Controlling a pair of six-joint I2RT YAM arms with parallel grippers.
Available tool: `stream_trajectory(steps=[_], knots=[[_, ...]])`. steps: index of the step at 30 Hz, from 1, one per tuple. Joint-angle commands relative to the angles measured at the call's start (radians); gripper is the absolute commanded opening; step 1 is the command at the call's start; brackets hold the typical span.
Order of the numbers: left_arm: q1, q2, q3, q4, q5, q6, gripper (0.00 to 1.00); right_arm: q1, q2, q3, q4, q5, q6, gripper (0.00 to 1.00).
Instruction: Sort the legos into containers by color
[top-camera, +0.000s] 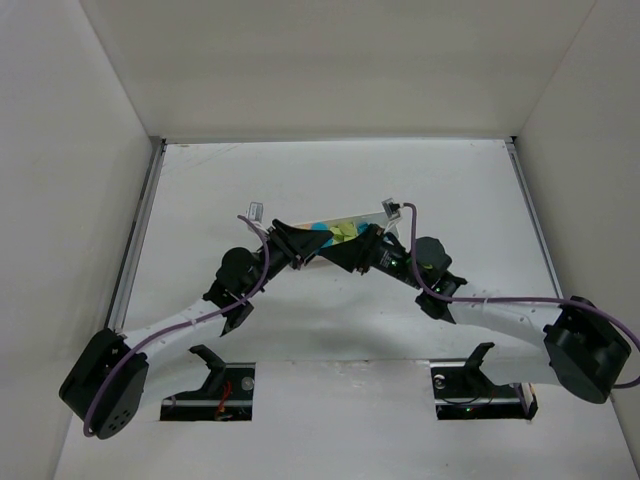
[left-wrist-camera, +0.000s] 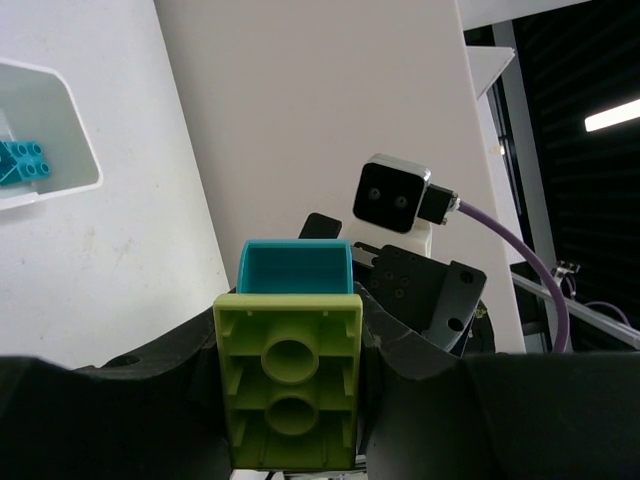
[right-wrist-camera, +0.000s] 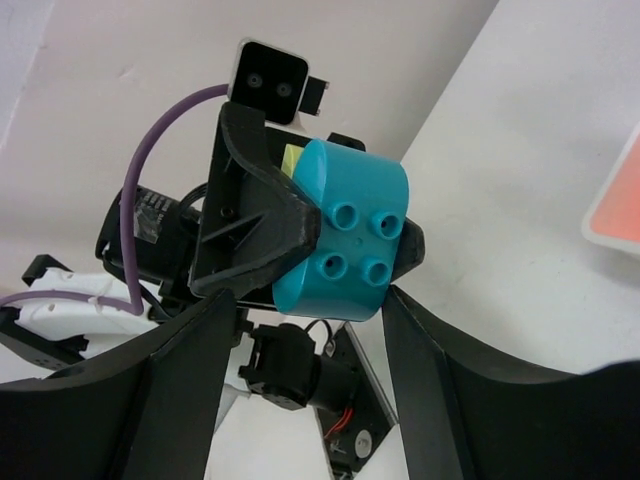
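My left gripper (top-camera: 298, 246) is shut on a yellow-green lego (left-wrist-camera: 288, 385) with a cyan-blue lego (left-wrist-camera: 295, 268) stuck to its far end. The pair hangs in the air in front of the white tray (top-camera: 386, 211). In the right wrist view the cyan-blue lego (right-wrist-camera: 345, 245) shows studs-on, with a sliver of the yellow-green lego (right-wrist-camera: 291, 160) behind it. My right gripper (right-wrist-camera: 310, 300) is open, its fingers (right-wrist-camera: 180, 380) either side just below that lego. Cyan-blue legos (left-wrist-camera: 22, 162) lie in one tray compartment (left-wrist-camera: 70, 110).
The two arms meet nose to nose at the middle of the table (top-camera: 200, 190), hiding most of the tray. Cyan and yellow-green bits (top-camera: 340, 229) show between them. An orange-red patch (right-wrist-camera: 615, 210) sits at the right wrist view's edge. White walls (top-camera: 80, 150) enclose the table.
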Motion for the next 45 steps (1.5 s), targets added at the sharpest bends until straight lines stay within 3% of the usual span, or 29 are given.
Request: stream_trajectory(steps=[1,13,18,27,35,45], knots=[[-0.009,-0.006,-0.006,0.080,0.002,-0.004,0.25,-0.011,-0.002,0.016,0.089,-0.018,0.006,0.65],[-0.027,-0.003,-0.006,0.080,0.013,-0.019,0.28,-0.012,0.021,0.008,0.127,-0.010,0.025,0.41],[-0.012,-0.017,-0.020,0.063,0.013,-0.013,0.40,-0.022,-0.011,-0.013,0.126,0.013,0.026,0.36],[0.035,-0.058,-0.023,-0.017,0.028,0.027,0.62,-0.066,-0.051,-0.050,0.101,0.025,0.029,0.35],[0.058,-0.115,-0.041,-0.078,-0.001,0.055,0.63,-0.089,-0.062,-0.071,0.101,0.033,0.032,0.35],[0.057,-0.103,-0.032,-0.080,-0.003,0.062,0.45,-0.098,-0.067,-0.082,0.101,0.042,0.040,0.36]])
